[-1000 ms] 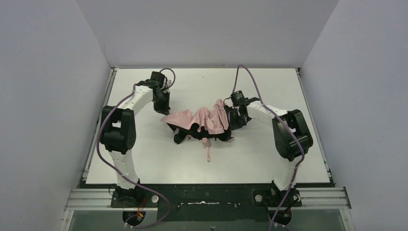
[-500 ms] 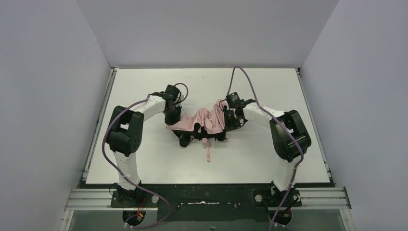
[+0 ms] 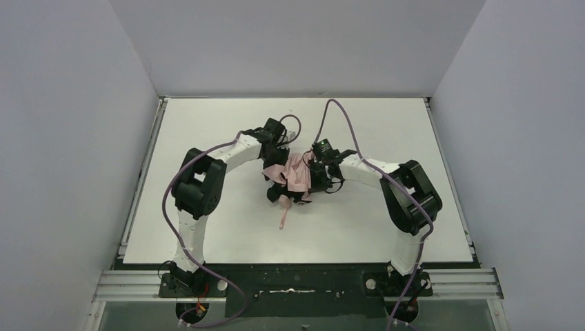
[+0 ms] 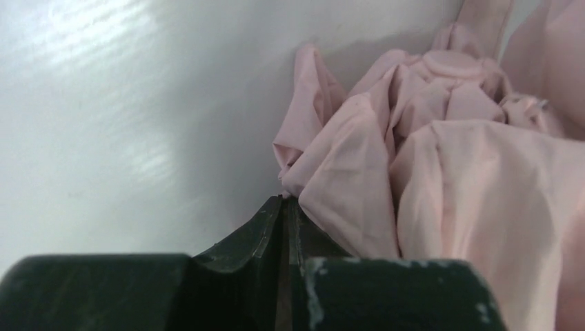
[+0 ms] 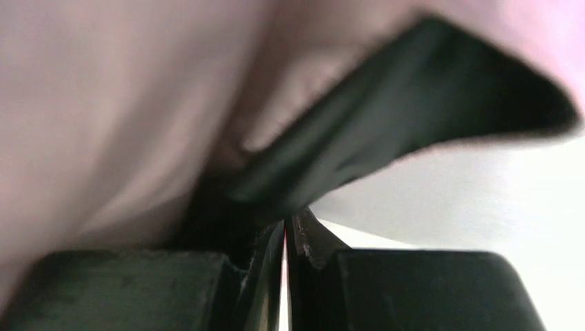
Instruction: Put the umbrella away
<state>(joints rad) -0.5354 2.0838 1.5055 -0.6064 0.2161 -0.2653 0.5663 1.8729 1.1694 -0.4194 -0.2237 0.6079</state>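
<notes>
The umbrella point(image 3: 295, 176) lies bunched at the middle of the white table point(image 3: 207, 227), pale pink fabric crumpled over black parts, with its pink handle point(image 3: 283, 216) pointing toward the near edge. My left gripper point(image 3: 274, 165) is at its left side, shut on a fold of the fabric edge; the left wrist view shows that fold point(image 4: 448, 158) meeting the closed tips point(image 4: 284, 201). At the right side my right gripper point(image 3: 312, 174) is shut on fabric too. In the right wrist view, pink cloth with a dark underside point(image 5: 124, 103) hangs over the closed tips point(image 5: 288, 222).
Grey walls enclose the table on three sides. A metal rail point(image 3: 296, 283) carrying both arm bases runs along the near edge. Purple cables point(image 3: 359, 131) loop above both arms.
Both grippers have moved toward each other, the left one far to the right, and the spread pink fabric has been gathered into a tight bunch. The handle has shifted slightly left.
</notes>
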